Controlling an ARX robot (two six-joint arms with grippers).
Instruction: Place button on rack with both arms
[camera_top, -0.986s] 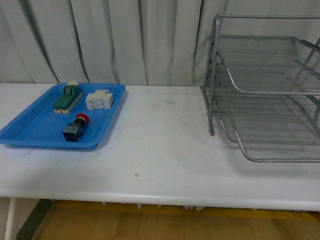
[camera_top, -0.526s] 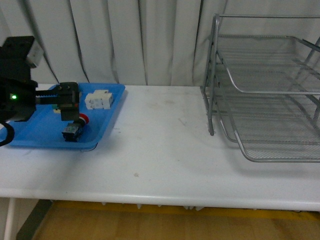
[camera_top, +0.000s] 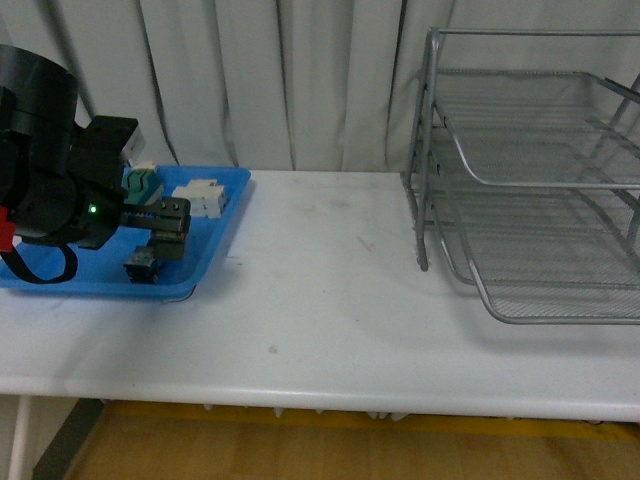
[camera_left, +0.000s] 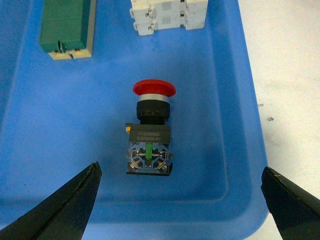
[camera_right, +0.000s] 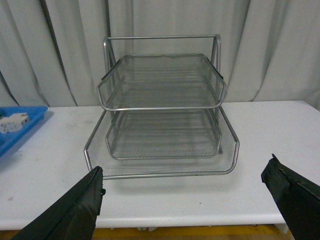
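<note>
1. Button (camera_left: 150, 135) lies on its side inside the blue tray (camera_left: 60, 125), near the tray's front edge, with its red cap towards the tray's back.
2. Left pincer (camera_left: 180, 172) is over the tray and spread wide, one finger each side of the button, clear of it.
3. White block (camera_left: 169, 15) and green block (camera_left: 67, 25) sit at the tray's back, apart from the button.
4. Rack (camera_top: 530, 180) stands on the table (camera_top: 320, 300), well right of the tray.
5. Right pincer (camera_right: 182, 169) is wide too, gripping nothing and facing the rack, away from the tray.
</note>
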